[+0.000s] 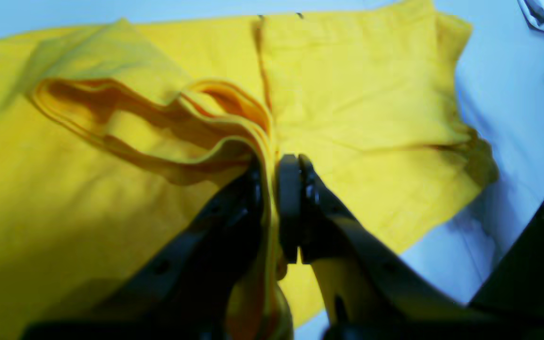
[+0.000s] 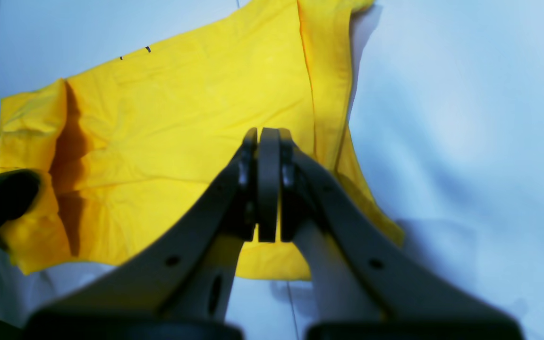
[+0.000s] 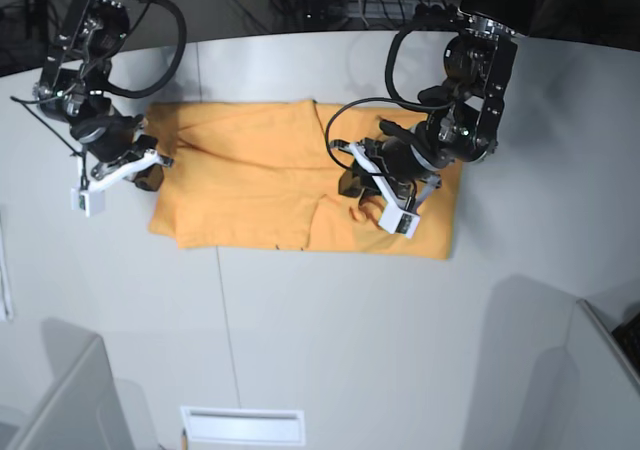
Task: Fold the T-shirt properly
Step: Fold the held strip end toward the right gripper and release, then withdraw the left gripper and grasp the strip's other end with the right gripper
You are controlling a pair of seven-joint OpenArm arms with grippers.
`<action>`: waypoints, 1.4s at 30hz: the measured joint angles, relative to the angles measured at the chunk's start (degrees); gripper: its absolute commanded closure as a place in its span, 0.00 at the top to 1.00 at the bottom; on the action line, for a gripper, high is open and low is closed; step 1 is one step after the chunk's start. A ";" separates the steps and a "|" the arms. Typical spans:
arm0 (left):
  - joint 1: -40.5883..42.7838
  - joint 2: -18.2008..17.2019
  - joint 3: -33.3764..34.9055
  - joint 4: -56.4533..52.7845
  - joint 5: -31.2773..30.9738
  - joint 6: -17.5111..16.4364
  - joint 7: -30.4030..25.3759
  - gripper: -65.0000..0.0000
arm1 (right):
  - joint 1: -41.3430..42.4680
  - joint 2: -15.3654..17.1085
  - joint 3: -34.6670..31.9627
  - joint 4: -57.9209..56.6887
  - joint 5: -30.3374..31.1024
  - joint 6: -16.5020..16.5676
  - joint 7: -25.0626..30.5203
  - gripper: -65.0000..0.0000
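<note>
Mid-fold, I judge. My left gripper (image 1: 276, 208) is pinching a bunched edge of the T-shirt (image 3: 260, 185); my right gripper (image 2: 268, 184), fingers pressed together on nothing, is hovering at the shirt's 9 o'clock end. Next: carrying the pinched layers across w/o dragging. Shirt lying on the grey table (image 3: 330, 350), folded narrow, orange, creased.

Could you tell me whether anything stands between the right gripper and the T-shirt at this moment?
Nothing visible does. The right gripper, jaws shut and empty, hangs over the T-shirt with no object between. The left gripper already pinches a fold of it.
</note>
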 measured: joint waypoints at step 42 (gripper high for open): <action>-4.09 3.89 10.45 -7.41 -0.22 -0.07 -0.37 0.57 | 0.20 -0.02 -0.11 0.00 0.02 -0.20 0.00 0.00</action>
